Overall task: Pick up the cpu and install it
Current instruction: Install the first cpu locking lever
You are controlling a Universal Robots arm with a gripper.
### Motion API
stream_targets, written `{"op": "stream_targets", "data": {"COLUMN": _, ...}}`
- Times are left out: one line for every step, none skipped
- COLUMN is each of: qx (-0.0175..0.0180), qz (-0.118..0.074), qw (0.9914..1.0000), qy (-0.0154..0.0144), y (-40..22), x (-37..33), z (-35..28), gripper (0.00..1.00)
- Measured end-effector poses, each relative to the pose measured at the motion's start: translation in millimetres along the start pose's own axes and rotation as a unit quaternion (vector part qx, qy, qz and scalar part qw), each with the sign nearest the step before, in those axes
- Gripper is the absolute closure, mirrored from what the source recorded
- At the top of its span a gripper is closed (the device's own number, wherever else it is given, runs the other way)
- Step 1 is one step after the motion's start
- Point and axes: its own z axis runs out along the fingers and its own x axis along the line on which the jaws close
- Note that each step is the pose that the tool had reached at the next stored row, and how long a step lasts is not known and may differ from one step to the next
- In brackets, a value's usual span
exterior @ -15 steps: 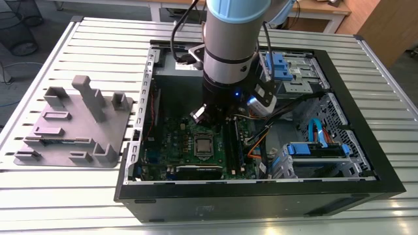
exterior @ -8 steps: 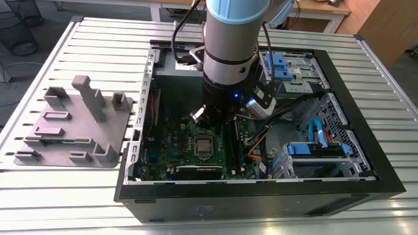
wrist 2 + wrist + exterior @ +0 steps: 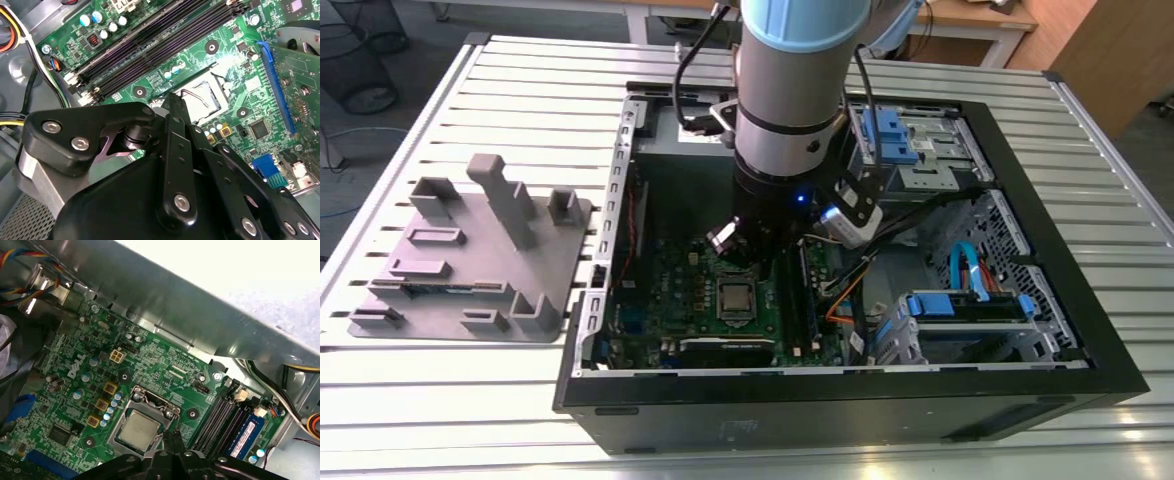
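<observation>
Arm (image 3: 787, 110): reaches down into open PC case (image 3: 1014, 160), frame centre | pincer (image 3: 170, 440): fingers together, empty, tips just above socket (image 3: 145, 425) edge | cpu (image 3: 140, 432): seated flat in socket on motherboard (image 3: 165, 370), lower centre in first wrist view | tray (image 3: 467, 260): on tabletop (image 3: 440, 400), left.

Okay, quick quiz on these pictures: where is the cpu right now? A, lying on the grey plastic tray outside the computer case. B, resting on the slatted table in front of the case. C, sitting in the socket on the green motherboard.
C: in the first wrist view the cpu lies inside the metal socket frame on the motherboard, its silvery top showing beside the tool.
</observation>
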Motion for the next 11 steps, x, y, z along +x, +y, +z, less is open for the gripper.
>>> {"op": "stream_targets", "data": {"qx": 0.0000, "qz": 0.000, "qw": 1.00000, "qy": 0.0000, "y": 0.0, "x": 0.0, "z": 0.0, "gripper": 0.89}}
{"op": "stream_targets", "data": {"qx": 0.0004, "qz": 0.000, "qw": 1.00000, "qy": 0.0001, "y": 0.1, "x": 0.0, "z": 1.8, "gripper": 0.89}}
{"op": "stream_targets", "data": {"qx": 0.0009, "qz": 0.000, "qw": 1.00000, "qy": 0.0004, "y": 0.2, "x": -0.1, "z": 3.5, "gripper": 0.89}}
{"op": "stream_targets", "data": {"qx": 0.0009, "qz": 0.000, "qw": 1.00000, "qy": 0.0004, "y": 0.2, "x": -0.1, "z": 3.5, "gripper": 0.89}}
{"op": "stream_targets", "data": {"qx": 0.0009, "qz": 0.000, "qw": 1.00000, "qy": 0.0004, "y": 0.2, "x": -0.1, "z": 3.5, "gripper": 0.89}}
{"op": "stream_targets", "data": {"qx": 0.0009, "qz": 0.000, "qw": 1.00000, "qy": 0.0004, "y": 0.2, "x": -0.1, "z": 3.5, "gripper": 0.89}}
{"op": "stream_targets", "data": {"qx": 0.0009, "qz": 0.000, "qw": 1.00000, "qy": 0.0004, "y": 0.2, "x": -0.1, "z": 3.5, "gripper": 0.89}}
{"op": "stream_targets", "data": {"qx": 0.0009, "qz": 0.000, "qw": 1.00000, "qy": 0.0004, "y": 0.2, "x": -0.1, "z": 3.5, "gripper": 0.89}}
{"op": "stream_targets", "data": {"qx": 0.0009, "qz": 0.000, "qw": 1.00000, "qy": 0.0004, "y": 0.2, "x": -0.1, "z": 3.5, "gripper": 0.89}}
{"op": "stream_targets", "data": {"qx": 0.0009, "qz": 0.000, "qw": 1.00000, "qy": 0.0004, "y": 0.2, "x": -0.1, "z": 3.6, "gripper": 0.89}}
{"op": "stream_targets", "data": {"qx": 0.0010, "qz": 0.000, "qw": 1.00000, "qy": 0.0004, "y": 0.2, "x": -0.1, "z": 3.7, "gripper": 0.89}}
